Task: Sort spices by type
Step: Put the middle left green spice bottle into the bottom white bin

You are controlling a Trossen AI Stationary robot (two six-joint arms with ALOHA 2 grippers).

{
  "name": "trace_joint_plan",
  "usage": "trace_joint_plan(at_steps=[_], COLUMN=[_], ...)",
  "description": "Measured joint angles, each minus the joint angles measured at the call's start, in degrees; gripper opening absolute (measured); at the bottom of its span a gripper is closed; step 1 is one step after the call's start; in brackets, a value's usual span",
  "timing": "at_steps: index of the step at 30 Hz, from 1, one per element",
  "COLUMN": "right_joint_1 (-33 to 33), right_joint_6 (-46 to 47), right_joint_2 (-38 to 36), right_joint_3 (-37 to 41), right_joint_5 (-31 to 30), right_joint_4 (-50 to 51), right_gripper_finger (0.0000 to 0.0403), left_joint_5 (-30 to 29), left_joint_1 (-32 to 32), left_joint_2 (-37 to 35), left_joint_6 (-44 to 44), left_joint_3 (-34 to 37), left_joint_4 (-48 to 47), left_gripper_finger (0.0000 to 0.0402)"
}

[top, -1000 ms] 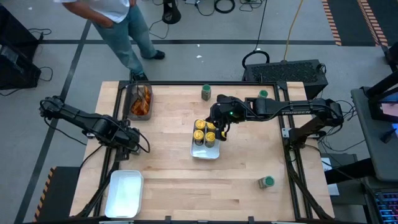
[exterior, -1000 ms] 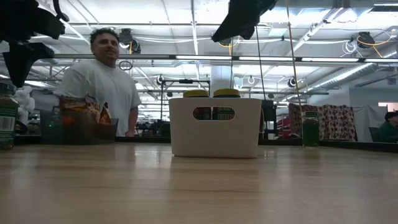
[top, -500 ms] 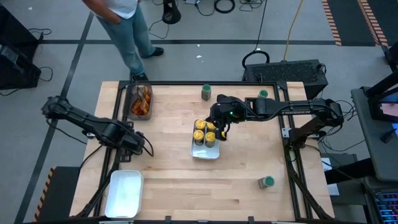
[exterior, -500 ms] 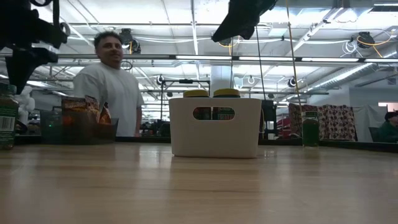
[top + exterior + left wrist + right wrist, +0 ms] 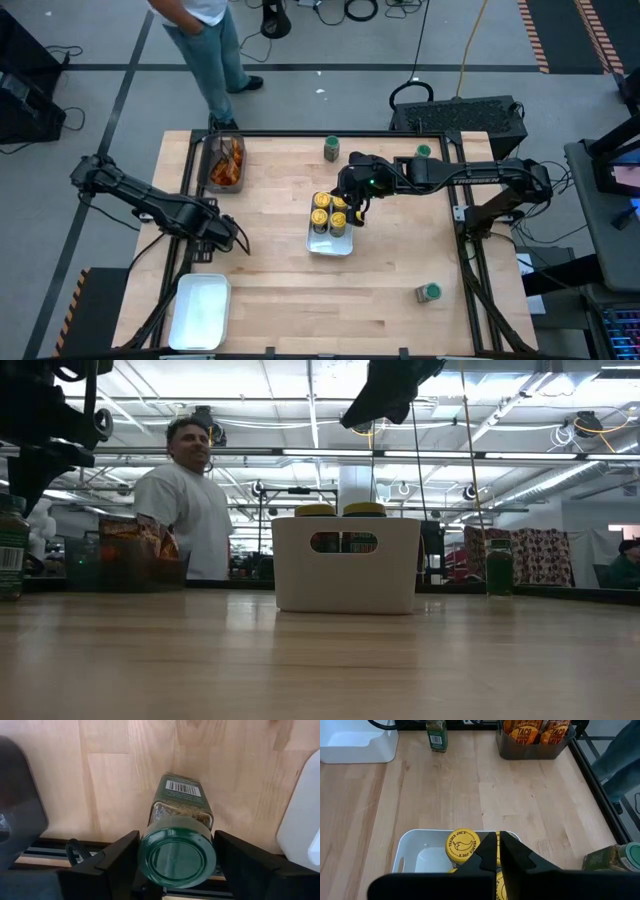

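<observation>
A green-lidded spice jar (image 5: pixel 176 851) stands upright on the table near its left edge, also seen in the right wrist view (image 5: pixel 436 735). My left gripper (image 5: pixel 175 837) points straight down over it, open, with one finger on each side of the lid. In the high view my left gripper (image 5: pixel 218 236) hides the jar. Several yellow-lidded jars (image 5: pixel 330 212) stand in a white tray (image 5: pixel 336 245) at mid-table. My right gripper (image 5: pixel 497 836) hovers above them, shut and holding nothing. Orange-brown packets (image 5: pixel 228 160) stand in the dark bin. My left gripper comes at the jar from above, its two fingers (image 5: pixel 122 855) standing beside the green lid (image 5: pixel 150 851) on opposite sides. I cannot tell whether they touch the lid. The jar stands upright on the table.
Three more green-lidded jars stand loose: two at the far edge (image 5: pixel 331 148) (image 5: pixel 424 152) and one at the near right (image 5: pixel 429 292). A second white tray (image 5: pixel 200 310) lies at the near left corner. A person (image 5: pixel 185 510) stands beyond the far edge.
My left gripper has moved a little toward the table's right and near edges and sunk lower over the green-lidded jar, fingers still spread. The person behind the table has shifted slightly along its far side.
</observation>
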State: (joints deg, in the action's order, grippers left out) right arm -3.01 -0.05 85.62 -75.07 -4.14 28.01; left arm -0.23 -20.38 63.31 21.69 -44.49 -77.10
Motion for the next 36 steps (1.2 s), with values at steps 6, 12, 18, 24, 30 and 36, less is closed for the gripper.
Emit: trace_joint_plan(at_steps=[6,12,18,24,30,36], right_joint_1=[0.00,0.00,0.13,0.11,0.09,0.24], right_joint_6=[0.00,-0.05,-1.75,-5.74,-4.42,2.42], right_joint_2=[0.00,0.00,0.00,0.00,0.00,0.00], right_joint_3=[0.00,0.00,-0.02,-0.02,-0.02,-0.02], right_joint_5=[0.00,0.00,0.10,4.33,4.35,4.24], right_joint_4=[0.13,0.13,2.70,6.01,5.34,-0.04], right_gripper_finger=[0.0000,0.0000,0.0000,0.0000,0.0000,0.0000], left_joint_5=[0.00,0.05,0.15,0.15,0.11,3.04], left_joint_1=[0.00,0.00,0.00,0.45,0.64,-0.56], left_joint_2=[0.05,0.05,-0.02,0.00,-0.04,-0.06], left_joint_6=[0.31,0.31,0.32,0.39,0.48,4.62], left_joint_3=[0.00,0.00,-0.02,-5.05,-15.25,-25.28], left_joint_4=[0.07,0.03,0.01,-4.76,-9.26,-10.71], left_gripper_finger=[0.0258,0.0233,0.0212,0.0212,0.0212,0.0212])
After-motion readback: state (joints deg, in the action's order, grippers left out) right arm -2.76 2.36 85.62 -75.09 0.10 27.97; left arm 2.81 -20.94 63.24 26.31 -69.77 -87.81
